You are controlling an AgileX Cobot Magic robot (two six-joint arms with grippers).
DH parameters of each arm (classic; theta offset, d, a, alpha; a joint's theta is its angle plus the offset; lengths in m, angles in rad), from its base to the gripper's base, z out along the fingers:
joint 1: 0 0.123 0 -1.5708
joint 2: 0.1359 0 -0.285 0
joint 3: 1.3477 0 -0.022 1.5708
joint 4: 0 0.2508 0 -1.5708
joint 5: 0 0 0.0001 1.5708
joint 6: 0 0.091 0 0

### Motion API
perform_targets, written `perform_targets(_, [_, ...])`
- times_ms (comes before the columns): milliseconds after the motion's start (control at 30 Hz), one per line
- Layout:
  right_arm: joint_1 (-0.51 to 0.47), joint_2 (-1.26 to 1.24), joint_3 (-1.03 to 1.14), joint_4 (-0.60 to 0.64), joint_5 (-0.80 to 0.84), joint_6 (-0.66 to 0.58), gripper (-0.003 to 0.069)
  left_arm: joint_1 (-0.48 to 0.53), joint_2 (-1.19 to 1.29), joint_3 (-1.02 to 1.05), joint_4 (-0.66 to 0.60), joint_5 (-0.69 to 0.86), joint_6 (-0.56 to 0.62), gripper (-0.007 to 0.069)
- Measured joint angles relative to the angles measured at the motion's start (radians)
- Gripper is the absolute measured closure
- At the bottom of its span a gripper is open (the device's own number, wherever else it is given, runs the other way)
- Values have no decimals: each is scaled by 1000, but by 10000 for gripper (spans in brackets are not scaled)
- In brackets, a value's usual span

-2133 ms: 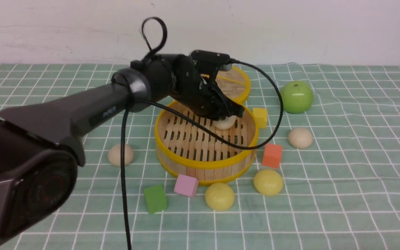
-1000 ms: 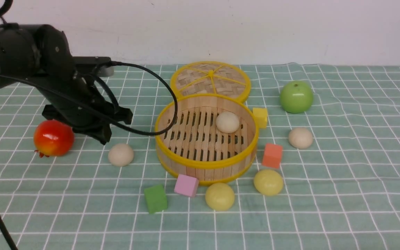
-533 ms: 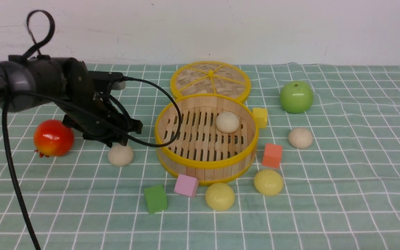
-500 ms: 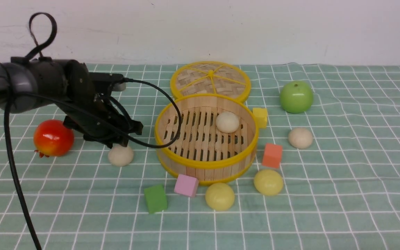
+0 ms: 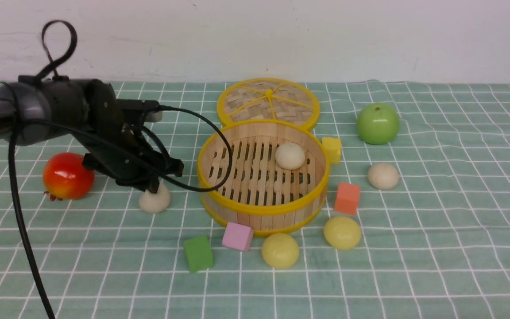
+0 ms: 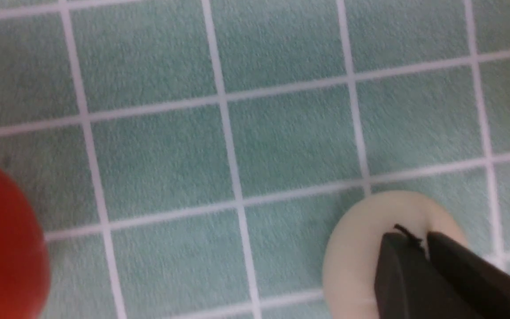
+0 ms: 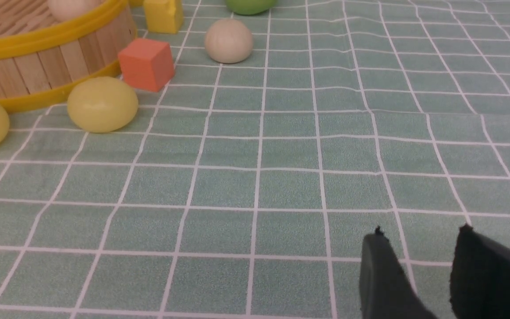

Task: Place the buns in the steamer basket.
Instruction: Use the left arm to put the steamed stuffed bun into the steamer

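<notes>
The steamer basket (image 5: pixel 261 208) stands mid-table with one beige bun (image 5: pixel 290 156) on its slats. Left of it a second beige bun (image 5: pixel 154 201) lies on the cloth. My left gripper (image 5: pixel 153 186) hangs right over that bun (image 6: pixel 357 248); its fingers (image 6: pixel 419 239) are shut together at the bun's top and grip nothing. A third beige bun (image 5: pixel 383 175) lies to the basket's right. Two pale yellow buns (image 5: pixel 280 250) (image 5: pixel 342 232) lie in front of it. My right gripper (image 7: pixel 421 235) is open over bare cloth, away from the buns, and out of the front view.
A red fruit (image 5: pixel 68 176) lies left of my left arm, a green apple (image 5: pixel 377 123) at the back right, and the woven lid (image 5: pixel 268 102) behind the basket. Yellow (image 5: pixel 331 149), orange (image 5: pixel 347 198), pink (image 5: pixel 237 236) and green (image 5: pixel 198 253) cubes ring the basket. The arm's cable droops past its left rim.
My left arm left a beige bun in the basket, swung left, then came right and down onto the bun beside the basket. The right gripper has not moved.
</notes>
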Motion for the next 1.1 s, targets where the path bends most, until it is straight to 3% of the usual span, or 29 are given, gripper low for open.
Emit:
perform_targets(200, [0, 0, 0, 0, 0, 0, 419, -84, -128, -118, -73, 61, 63, 635])
perform_targets(400, [0, 0, 0, 0, 0, 0, 419, -169, -39, -301, -142, -2, 124, 635])
perform_targets(900, [0, 0, 0, 0, 0, 0, 419, -167, 304, -546, -196, -68, 128, 594])
perform_targets(1100, [0, 0, 0, 0, 0, 0, 419, -167, 342, -554, -203, -101, 195, 491])
